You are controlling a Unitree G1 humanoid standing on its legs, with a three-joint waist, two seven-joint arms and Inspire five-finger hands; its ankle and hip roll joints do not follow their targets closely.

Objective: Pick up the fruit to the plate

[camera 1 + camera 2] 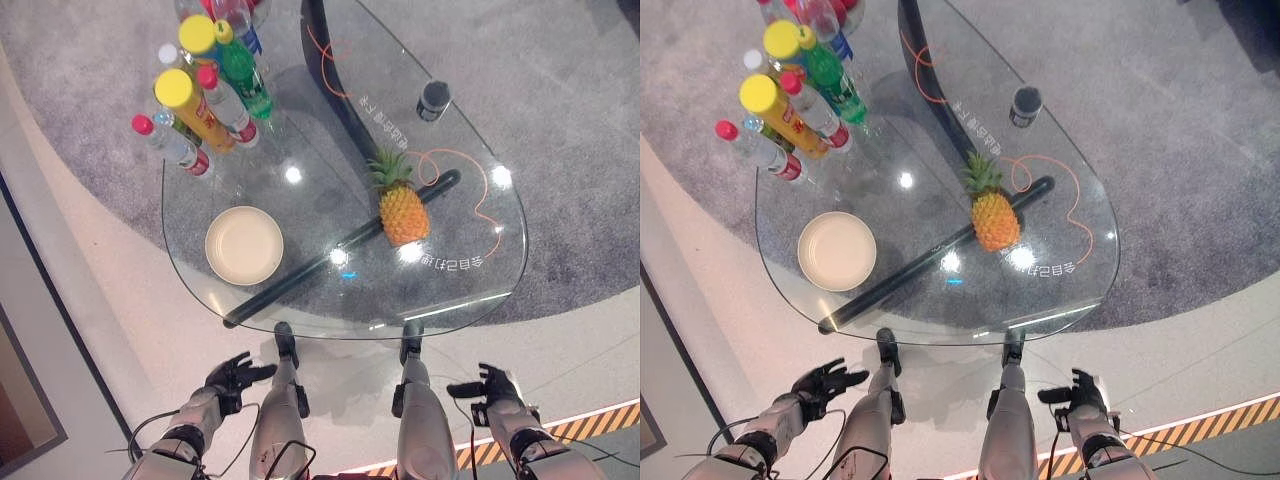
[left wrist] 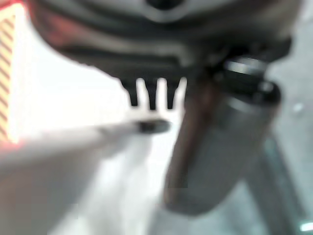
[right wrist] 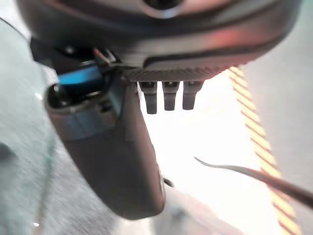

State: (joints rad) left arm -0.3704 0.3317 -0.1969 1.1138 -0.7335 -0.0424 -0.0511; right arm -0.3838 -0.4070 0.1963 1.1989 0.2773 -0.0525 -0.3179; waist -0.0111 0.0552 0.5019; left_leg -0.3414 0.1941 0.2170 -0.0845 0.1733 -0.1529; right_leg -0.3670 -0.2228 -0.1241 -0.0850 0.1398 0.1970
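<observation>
While both arms are hanging low before the glass table [image 1: 470, 290], the left eye view is showing the pineapple [image 1: 403, 208] lying on the glass, well apart from the cream plate [image 1: 244, 245]; bottles [image 1: 205, 95] are crowding the far left corner. Left hand [image 1: 232, 378] and right hand [image 1: 492, 388] are moving below the table edge, fingers loosely spread, holding nothing. Right eye view is repeating this. Wrist views are showing straight fingertips [image 3: 169, 95], nothing grasped.

Orange pineapple [image 1: 404, 213], green crown. Cream plate [image 1: 244, 245]. Clear glass table [image 1: 470, 290], orange line markings. Bottles [image 1: 205, 85]: yellow, red caps; one green. Grey carpet [image 1: 560, 120]. Orange-black striped floor tape [image 1: 590, 420] beside dark right hand [image 1: 492, 388].
</observation>
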